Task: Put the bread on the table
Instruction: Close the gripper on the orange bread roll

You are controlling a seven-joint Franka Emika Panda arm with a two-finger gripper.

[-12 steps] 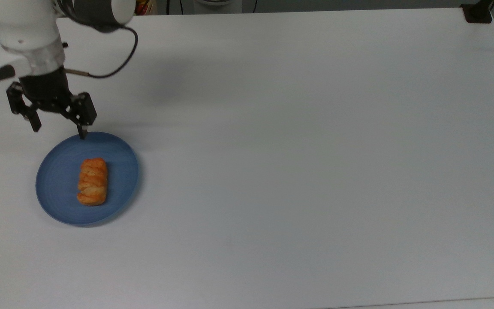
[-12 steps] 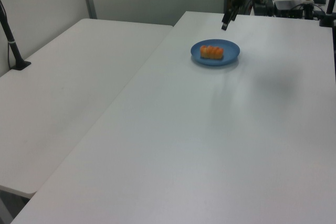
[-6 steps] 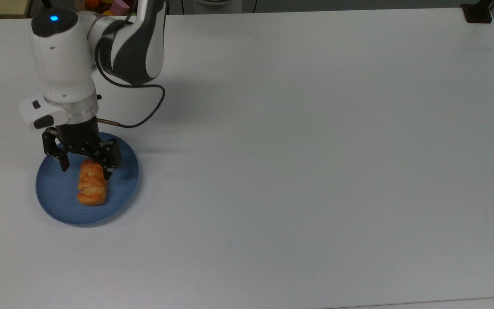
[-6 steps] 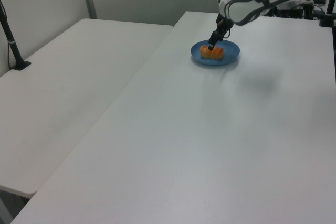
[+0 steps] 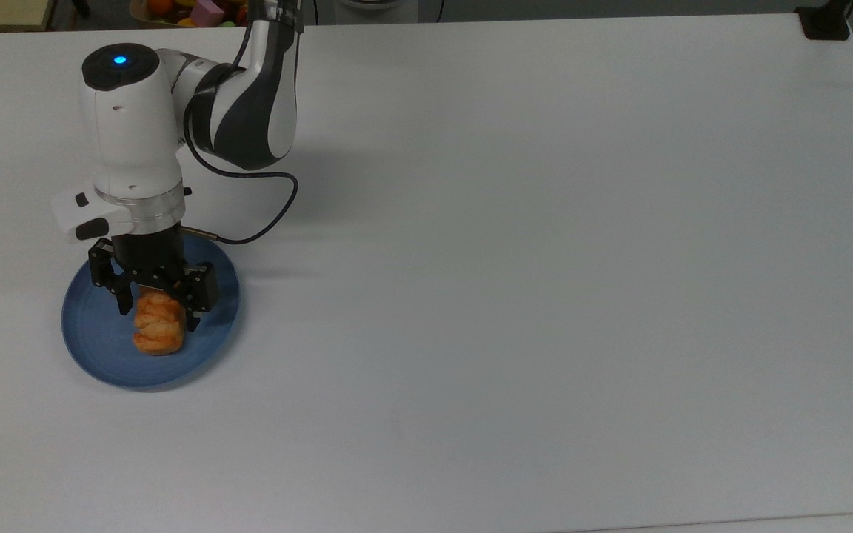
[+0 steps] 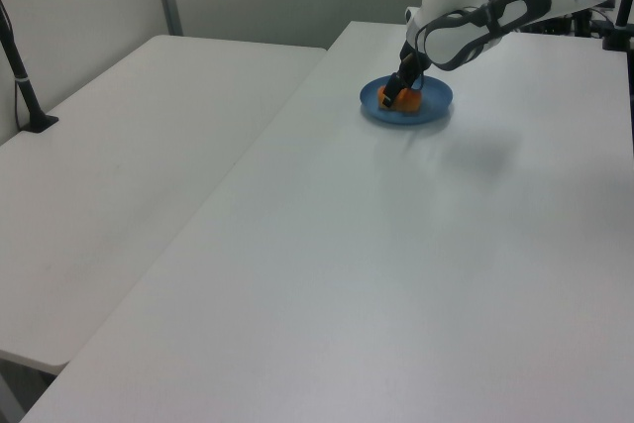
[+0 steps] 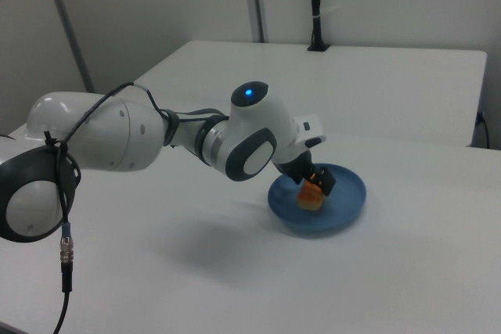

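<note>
In the top view, the bread (image 5: 158,326) lies on the blue plate (image 5: 93,337) in the lower left of the frame, its long axis running up and down the frame, and the gripper (image 5: 159,317) stands right over its upper end with one finger on either long side. That straddle across the short width is what the coming grasp turns on: the jaws are spread apart and not yet closed on the roll, whose lower half sticks out below the fingers. The bare table (image 5: 545,259) stretches away to the right of the plate, so there looks to be plenty of room to set the roll down. In the left view, the plate (image 6: 431,108) sits in the upper right of the frame, and the gripper (image 6: 394,98) reaches down onto its left part, with the orange bread (image 6: 407,100) just under and beside it. In the right view, the plate (image 7: 344,207) lies right of centre and the bread (image 7: 311,197) shows directly below the gripper (image 7: 313,185); the fingers seem to flank the roll, though contact is hard to judge here.
</note>
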